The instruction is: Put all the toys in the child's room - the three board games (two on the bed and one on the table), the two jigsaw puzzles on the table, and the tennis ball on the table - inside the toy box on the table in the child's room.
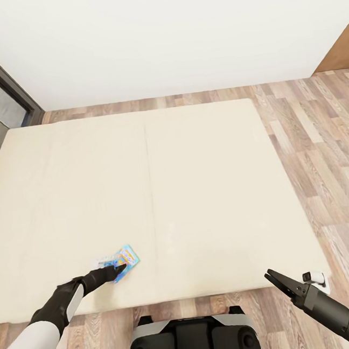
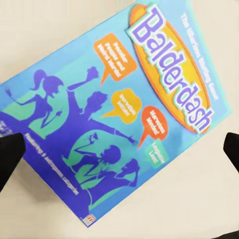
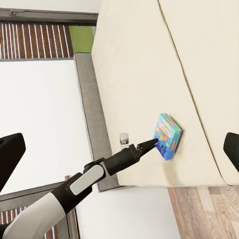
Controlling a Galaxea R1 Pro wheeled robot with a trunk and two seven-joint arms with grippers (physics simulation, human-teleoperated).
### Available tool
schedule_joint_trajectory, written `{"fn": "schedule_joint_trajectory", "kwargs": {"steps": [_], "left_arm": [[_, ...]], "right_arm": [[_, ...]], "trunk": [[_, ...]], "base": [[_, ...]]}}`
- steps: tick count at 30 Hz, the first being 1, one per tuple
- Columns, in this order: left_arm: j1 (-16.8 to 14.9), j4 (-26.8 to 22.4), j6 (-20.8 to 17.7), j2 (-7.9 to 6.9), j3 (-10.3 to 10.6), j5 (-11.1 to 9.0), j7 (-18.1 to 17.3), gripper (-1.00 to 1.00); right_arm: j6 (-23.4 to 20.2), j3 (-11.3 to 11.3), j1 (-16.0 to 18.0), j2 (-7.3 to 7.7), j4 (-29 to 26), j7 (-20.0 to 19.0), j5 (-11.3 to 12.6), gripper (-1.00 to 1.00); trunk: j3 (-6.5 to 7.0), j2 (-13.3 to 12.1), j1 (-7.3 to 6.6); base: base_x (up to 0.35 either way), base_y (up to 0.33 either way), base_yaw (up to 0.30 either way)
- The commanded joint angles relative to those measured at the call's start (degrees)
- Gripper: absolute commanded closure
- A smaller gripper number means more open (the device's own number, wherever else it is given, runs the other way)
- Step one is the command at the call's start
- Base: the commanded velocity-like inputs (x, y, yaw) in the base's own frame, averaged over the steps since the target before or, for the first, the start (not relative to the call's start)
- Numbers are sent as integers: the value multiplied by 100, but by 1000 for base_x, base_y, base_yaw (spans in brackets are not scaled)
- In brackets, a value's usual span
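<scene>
White-walled room, wood-plank floor [image 1: 322, 141], dark-framed window [image 1: 1, 80] at the far left corner. A wide beige bed [image 1: 198, 193] takes up most of the head view, mattress plain with a seam down the middle.

One small blue board game [image 1: 123, 260] lies flat on the mattress near the front edge, left of the seam. Left wrist view reads its lid: "Balderdash" [image 2: 124, 114], purple silhouettes, orange speech bubbles, box turned at an angle to the camera.

Left gripper [image 1: 120, 267] is down over the near end of the box, arm reaching in from the lower left. In the left wrist view the two dark fingers [image 2: 10, 154] sit wide apart at either side of the box, nothing clamped. Cannot tell if the tips touch the lid.

Right gripper [image 1: 274, 280] hangs past the front edge of the bed, over the floor, well apart from the game. Its fingers are spread and empty.
</scene>
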State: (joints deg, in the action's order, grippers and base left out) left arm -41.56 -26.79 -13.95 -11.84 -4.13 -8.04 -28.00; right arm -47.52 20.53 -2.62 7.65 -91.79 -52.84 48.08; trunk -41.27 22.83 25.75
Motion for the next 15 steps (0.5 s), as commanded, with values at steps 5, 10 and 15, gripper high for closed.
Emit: {"fn": "schedule_joint_trajectory", "kwargs": {"steps": [5,10,15], "left_arm": [[-1,-2,-51,-8,-17,-49,-22,-100],[-1,-2,-47,-10,-17,-49,-22,-100],[-1,-2,-47,-13,-17,-49,-22,-100]], "right_arm": [[-30,3,-2,0,-6,2,21,-100],[-30,3,-2,-6,-6,8,18,-100],[-30,3,-2,-8,-1,21,19,-100]], "trunk": [[-6,9,3],[-6,9,3],[-6,9,3]], "base": [[0,202,0],[0,59,0],[0,30,0]]}}
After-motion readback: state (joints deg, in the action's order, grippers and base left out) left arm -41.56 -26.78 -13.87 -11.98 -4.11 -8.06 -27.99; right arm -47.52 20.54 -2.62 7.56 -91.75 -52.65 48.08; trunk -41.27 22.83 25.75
